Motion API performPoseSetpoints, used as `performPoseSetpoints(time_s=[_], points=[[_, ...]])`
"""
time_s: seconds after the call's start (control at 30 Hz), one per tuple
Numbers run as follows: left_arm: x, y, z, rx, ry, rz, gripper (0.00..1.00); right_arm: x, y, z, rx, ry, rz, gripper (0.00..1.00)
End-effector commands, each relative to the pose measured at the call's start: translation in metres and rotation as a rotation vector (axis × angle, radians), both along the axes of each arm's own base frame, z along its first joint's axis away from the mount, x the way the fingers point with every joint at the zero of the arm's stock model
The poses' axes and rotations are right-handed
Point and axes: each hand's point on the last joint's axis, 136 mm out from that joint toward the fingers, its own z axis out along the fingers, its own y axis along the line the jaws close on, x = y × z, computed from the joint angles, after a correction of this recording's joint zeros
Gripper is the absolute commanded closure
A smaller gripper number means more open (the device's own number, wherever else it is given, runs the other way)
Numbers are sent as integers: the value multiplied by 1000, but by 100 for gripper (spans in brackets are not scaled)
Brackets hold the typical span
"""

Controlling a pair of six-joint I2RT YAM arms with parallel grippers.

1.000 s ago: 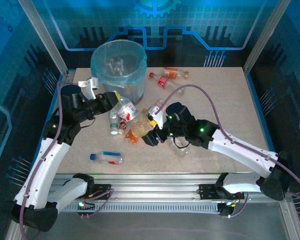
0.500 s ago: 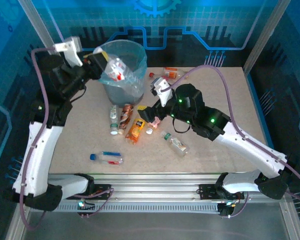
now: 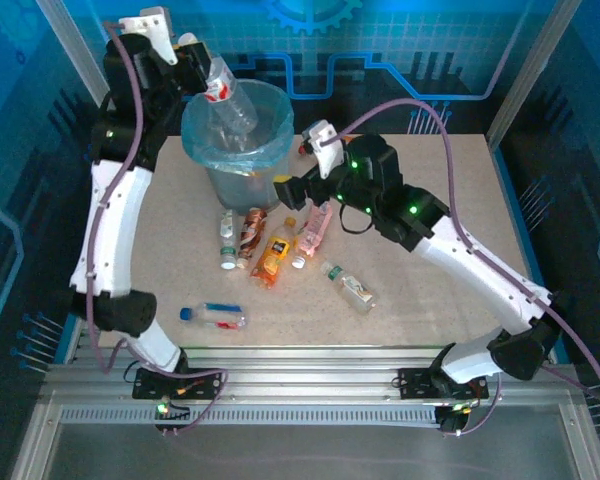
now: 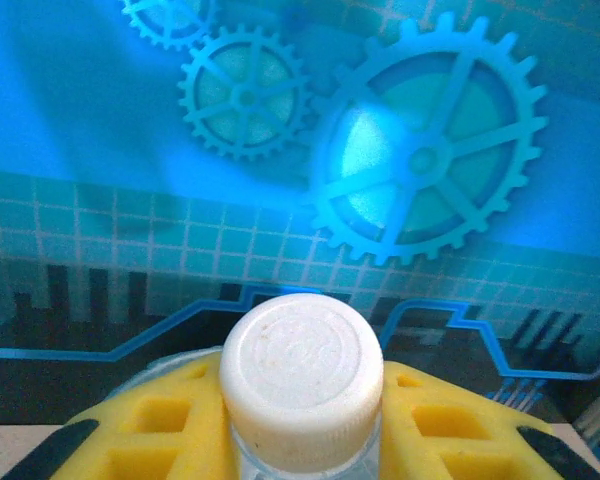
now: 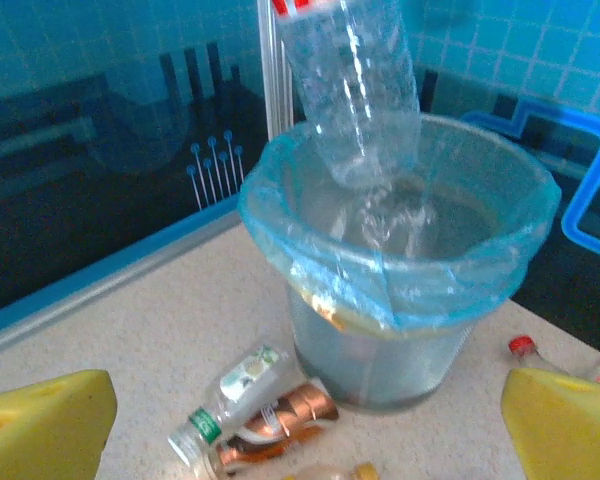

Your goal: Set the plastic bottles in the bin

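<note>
The left gripper (image 3: pixel 200 68) is raised above the far-left corner of the table (image 3: pixel 460 170), closed on the neck of a clear bottle with a red label (image 3: pixel 226 97). The bottle's long axis slants down and to the right from the gripper, cap up and base down. The base sits over the open mouth of the bin (image 3: pixel 212 150), which stands near the table's far edge, left of centre. The release depends on that relation. The base looks to be inside the ring of the blue liner, so letting go should drop the bottle in.

The right gripper (image 3: pixel 288 188) hangs just beside the bin's right wall with its jaws wide apart and nothing between them. It is the nearer arm to the bottles lying in front of the bin: a green-capped bottle (image 3: pixel 227 240), a brown-labelled bottle (image 3: pixel 250 228), an orange-labelled bottle (image 3: pixel 273 255) and a pink bottle (image 3: pixel 318 225).

The left wrist view shows the grip itself, with the white cap (image 4: pixel 302 375) standing between the two yellow pads (image 4: pixel 160 425). It does not show the bin. The right wrist view supplies that, with the bottle's base level with the rim and inside it. It also shows that arm's yellow fingertips (image 5: pixel 40 420) spread to either side.
</note>
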Motion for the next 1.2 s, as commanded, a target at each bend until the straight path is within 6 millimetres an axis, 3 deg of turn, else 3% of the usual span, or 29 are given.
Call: performPoseSetpoints(time_s=[0.0, 0.3, 0.63, 0.8, 1.03, 1.17], points=[[15, 13, -18, 93, 73, 44, 100, 3, 7, 13, 30, 12, 41, 0], [57, 9, -120, 233, 320, 5, 100, 10, 11, -5, -9, 75, 57, 0], [81, -5, -217, 314, 503, -102, 100, 15, 15, -25, -29, 134, 57, 0], [84, -12, -248, 313, 528, -155, 96, 18, 18, -36, -47, 167, 57, 0], [85, -6, -284, 279, 580, -164, 90, 18, 20, -46, -59, 199, 56, 0], [85, -1, -286, 250, 589, -158, 75, 19, 20, -47, -61, 204, 54, 0]])
